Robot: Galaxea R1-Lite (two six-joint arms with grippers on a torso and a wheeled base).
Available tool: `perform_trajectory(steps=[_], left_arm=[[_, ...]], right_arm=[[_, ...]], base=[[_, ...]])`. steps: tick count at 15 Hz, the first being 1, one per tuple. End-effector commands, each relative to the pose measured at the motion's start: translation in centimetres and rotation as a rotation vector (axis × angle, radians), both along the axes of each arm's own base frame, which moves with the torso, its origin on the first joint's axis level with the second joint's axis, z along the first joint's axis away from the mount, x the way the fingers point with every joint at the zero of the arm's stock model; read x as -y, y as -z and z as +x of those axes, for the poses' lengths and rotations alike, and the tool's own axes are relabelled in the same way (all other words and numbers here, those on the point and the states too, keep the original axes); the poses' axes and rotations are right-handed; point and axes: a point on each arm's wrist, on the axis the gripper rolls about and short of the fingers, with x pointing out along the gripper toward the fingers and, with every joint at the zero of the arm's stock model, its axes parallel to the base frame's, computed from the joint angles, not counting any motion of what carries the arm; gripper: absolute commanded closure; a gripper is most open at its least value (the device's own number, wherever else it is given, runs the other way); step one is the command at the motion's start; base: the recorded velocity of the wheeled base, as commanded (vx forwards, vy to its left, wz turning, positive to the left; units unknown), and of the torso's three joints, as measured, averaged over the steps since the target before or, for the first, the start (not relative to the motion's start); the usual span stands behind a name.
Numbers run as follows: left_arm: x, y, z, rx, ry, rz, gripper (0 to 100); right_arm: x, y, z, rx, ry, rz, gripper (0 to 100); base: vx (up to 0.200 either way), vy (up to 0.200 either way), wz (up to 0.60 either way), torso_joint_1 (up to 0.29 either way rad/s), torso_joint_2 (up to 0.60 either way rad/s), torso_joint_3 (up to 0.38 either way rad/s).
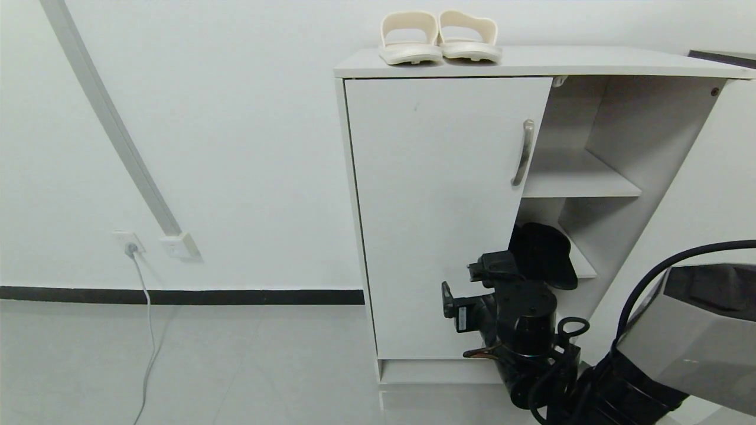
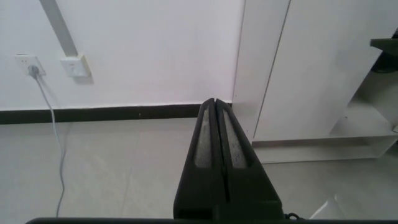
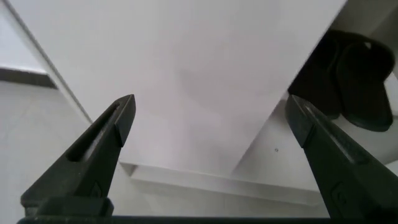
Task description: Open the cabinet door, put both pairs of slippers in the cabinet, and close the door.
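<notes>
A pair of cream slippers (image 1: pixel 440 36) stands on top of the white cabinet (image 1: pixel 590 59). The cabinet's left door (image 1: pixel 437 218), with a metal handle (image 1: pixel 522 152), is closed; the right door (image 1: pixel 703 195) is swung open. A pair of black slippers (image 1: pixel 543 254) lies on the lower shelf (image 1: pixel 585 268) inside, and it also appears as the black slippers (image 3: pixel 354 74) beyond the closed door's edge. My right gripper (image 3: pixel 208 106) is open and empty, low in front of the closed door (image 3: pixel 205 62). My left gripper (image 2: pixel 214 102) is shut on nothing, over the floor, pointing toward the cabinet's base.
The upper shelf (image 1: pixel 579 177) is bare. A wall socket with a plugged-in cable (image 1: pixel 131 245) and a slanting cable duct (image 1: pixel 106 112) are on the wall to the left. Grey tiled floor (image 1: pixel 236 366) lies open left of the cabinet.
</notes>
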Motion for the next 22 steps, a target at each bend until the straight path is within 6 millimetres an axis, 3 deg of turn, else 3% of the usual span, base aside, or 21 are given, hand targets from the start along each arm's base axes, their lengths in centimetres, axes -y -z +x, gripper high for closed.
perform_trajectory(steps=[1,12,22], left_arm=[[0.0,-0.01,0.01,-0.001,0.0,0.0,100],[0.0,-0.01,0.01,-0.001,0.0,0.0,100],[0.0,-0.01,0.01,-0.001,0.0,0.002,100]], right_arm=[[0.21,0.04,-0.25,0.001,-0.003,-0.018,0],[0.23,0.11,-0.35,0.017,-0.011,-0.025,0],[0.07,0.23,-0.57,0.015,-0.019,-0.034,0]], base=[[0.0,0.0,0.0,0.0,0.0,0.0],[0.0,0.0,0.0,0.0,-0.01,-0.014],[0.0,0.0,0.0,0.058,-0.41,-0.348]])
